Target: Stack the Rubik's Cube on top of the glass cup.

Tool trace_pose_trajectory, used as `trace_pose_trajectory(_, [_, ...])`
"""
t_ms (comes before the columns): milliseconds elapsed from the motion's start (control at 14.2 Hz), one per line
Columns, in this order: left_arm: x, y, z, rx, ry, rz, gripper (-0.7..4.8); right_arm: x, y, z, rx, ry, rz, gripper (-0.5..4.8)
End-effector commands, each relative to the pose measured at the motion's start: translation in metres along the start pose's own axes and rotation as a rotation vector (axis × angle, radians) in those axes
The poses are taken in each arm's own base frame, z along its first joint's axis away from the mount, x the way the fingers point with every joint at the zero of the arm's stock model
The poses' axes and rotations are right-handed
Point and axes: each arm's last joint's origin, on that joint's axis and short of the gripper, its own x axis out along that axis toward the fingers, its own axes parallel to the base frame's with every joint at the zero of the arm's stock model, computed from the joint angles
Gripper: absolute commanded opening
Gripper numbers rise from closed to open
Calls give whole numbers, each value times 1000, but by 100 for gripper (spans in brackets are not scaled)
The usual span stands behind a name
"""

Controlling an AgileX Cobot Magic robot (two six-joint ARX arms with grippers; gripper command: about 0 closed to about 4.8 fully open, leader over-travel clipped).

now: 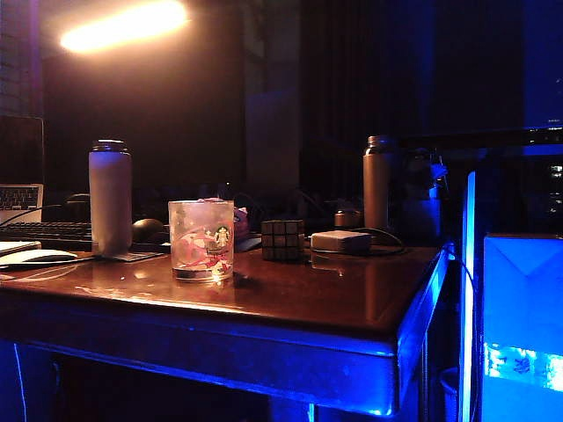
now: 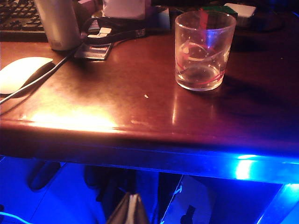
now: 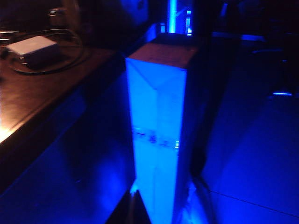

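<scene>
The glass cup, a short clear tumbler with pink print and a round logo, stands upright near the table's front edge. The Rubik's Cube sits on the table just behind and to the right of it, apart from the cup. In the left wrist view the glass cup is empty, and the cube's green top peeks out behind it. My left gripper is shut and empty, low in front of the table edge. My right gripper is shut and empty, off the table's right side. Neither gripper shows in the exterior view.
A tall white bottle, keyboard and white mouse occupy the table's left. A flat grey box with a cable and a metallic bottle stand to the right of the cube. A tall blue-lit carton stands beside the table's right end.
</scene>
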Motion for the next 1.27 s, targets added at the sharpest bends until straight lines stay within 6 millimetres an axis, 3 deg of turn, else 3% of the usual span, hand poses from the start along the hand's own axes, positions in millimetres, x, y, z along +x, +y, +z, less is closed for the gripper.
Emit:
trace_pose_trajectory(71, [0, -1, -2, 1, 16, -15, -3, 0, 0, -2, 4, 11, 4, -5])
trace_pose_trajectory(424, [0, 0, 2, -4, -26, -6, -3, 0, 0, -1, 55, 7, 2, -6])
trace_pose_trajectory(636, [-9, 5, 37, -200, -278, 73, -3, 0, 0, 0, 143, -4, 2, -6])
trace_pose_trajectory(848, [-32, 10, 88, -225, -378, 181, -3, -2, 0, 11, 160, -62, 9, -5])
trace_pose_trajectory(989, [-36, 15, 134, -189, -373, 191, -3, -8, 1, 26, 158, -101, 13, -6])
trace_pose_trajectory(1272, [1, 21, 237, -70, -86, -37, -3, -12, 2, 73, 148, -149, 15, -6])
